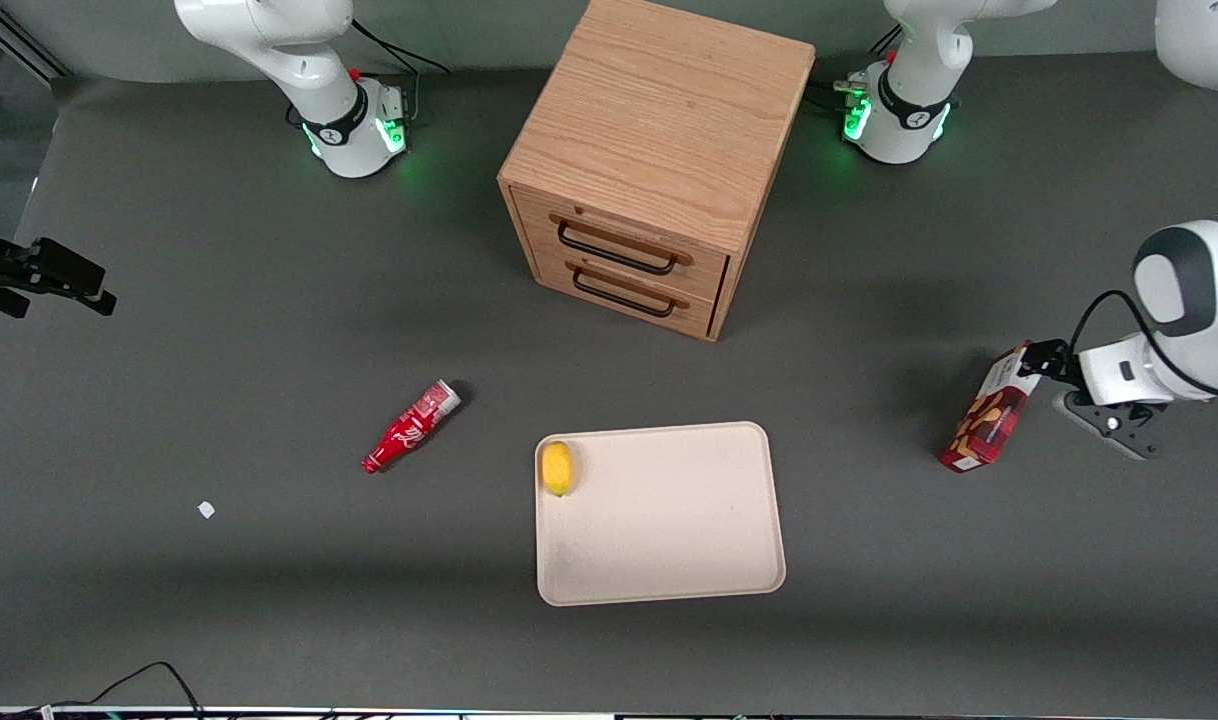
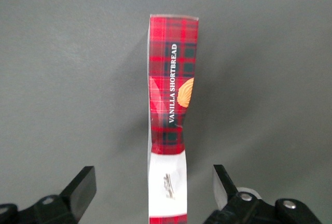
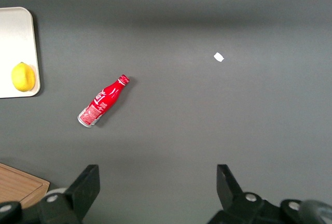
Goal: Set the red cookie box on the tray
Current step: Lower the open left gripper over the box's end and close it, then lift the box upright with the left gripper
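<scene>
The tray (image 1: 659, 515) is the thing lying nearest the front camera, a flat beige rectangle with rounded corners on the grey table (image 1: 219, 620), and it holds 1 yellow lemon (image 1: 557, 467) tucked into a corner close to the rim. Beside the tray, toward the parked arm's end, a red bottle (image 1: 409, 428) with a red cap lies on its side, and a small white scrap (image 1: 206, 510) sits nearer the front camera than that bottle. Farther from the camera than the tray stands a wooden cabinet (image 1: 659, 160) with 2 drawers, each with a dark handle. The red cookie box (image 1: 989, 408) stands well apart from the tray, toward the working arm's end of the table, upright with its lower end on the surface. The gripper (image 1: 1041, 360) is at the box's upper white end. In the left wrist view the box (image 2: 171, 110) shows its narrow tartan side marked VANILLA SHORTBREAD, running between the gripper (image 2: 154, 193) fingers (image 2: 83, 187), which are spread wide with a clear gap to the cardboard on each side, so nothing is pinched.
</scene>
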